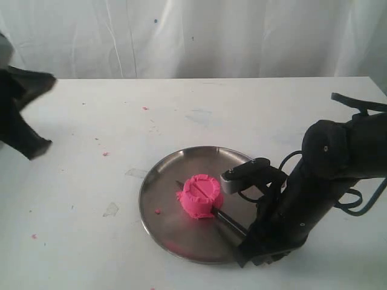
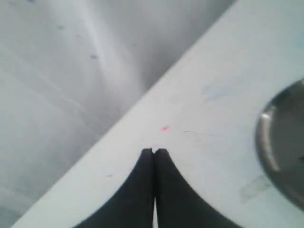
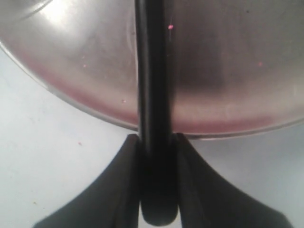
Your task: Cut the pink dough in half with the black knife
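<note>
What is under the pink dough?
The pink dough sits on a round steel plate. The black knife runs through its slit. Whether the blade reaches the plate underneath is hidden by the dough.

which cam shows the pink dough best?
Exterior view. The pink dough sits whole on the steel plate, with the black knife running through it. The right wrist view shows only the knife handle, the right gripper and the plate; the left wrist view only a plate edge.
</note>
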{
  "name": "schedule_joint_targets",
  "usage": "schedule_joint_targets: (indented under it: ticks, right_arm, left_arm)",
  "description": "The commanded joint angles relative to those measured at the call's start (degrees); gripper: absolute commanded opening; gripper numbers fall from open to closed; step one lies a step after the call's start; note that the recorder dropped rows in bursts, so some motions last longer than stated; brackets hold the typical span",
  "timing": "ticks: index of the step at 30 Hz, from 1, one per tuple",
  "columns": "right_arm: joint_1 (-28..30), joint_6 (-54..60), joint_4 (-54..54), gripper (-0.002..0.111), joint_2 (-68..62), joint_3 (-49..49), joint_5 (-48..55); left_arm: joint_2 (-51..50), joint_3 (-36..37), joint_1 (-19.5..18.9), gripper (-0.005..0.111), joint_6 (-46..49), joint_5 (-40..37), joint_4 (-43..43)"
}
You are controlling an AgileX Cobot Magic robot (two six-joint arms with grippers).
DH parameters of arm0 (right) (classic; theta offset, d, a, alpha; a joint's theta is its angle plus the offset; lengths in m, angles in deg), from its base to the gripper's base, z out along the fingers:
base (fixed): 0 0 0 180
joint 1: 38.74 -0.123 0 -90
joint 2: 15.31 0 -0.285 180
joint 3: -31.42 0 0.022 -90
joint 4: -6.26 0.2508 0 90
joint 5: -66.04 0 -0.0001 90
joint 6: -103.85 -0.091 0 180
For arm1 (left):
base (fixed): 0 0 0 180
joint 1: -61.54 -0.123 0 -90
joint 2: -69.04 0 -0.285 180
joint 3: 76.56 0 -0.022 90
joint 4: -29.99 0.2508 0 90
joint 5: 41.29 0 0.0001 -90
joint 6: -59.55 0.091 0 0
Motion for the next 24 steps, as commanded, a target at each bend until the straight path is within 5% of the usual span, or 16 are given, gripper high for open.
schedule_joint_targets:
  ticks: [1,7,13,17,24]
  right_arm:
    - [0.0,0.5,-0.2,0.000,0.1,-0.1,0.9]
    - [0.0,0.5,-0.7,0.000,0.1,-0.1,1.9]
    - [0.0,0.5,-1.8,0.000,-0.6,-0.1,2.0]
    - [0.0,0.5,-1.8,0.000,-1.0,-0.1,2.3]
    - [0.0,0.5,-0.9,0.000,-2.0,-0.1,3.3]
  left_arm:
    - [11.8,0.0,0.1,0.000,-0.6,-12.3,0.1]
    - [20.6,0.0,0.1,0.000,-0.7,-14.1,-2.2]
    - [21.6,0.0,0.1,0.000,-0.7,-14.0,-24.9]
    - [21.6,0.0,0.1,0.000,-0.5,-16.4,-27.3]
    - [21.6,0.0,0.1,0.000,9.2,-33.3,-28.9]
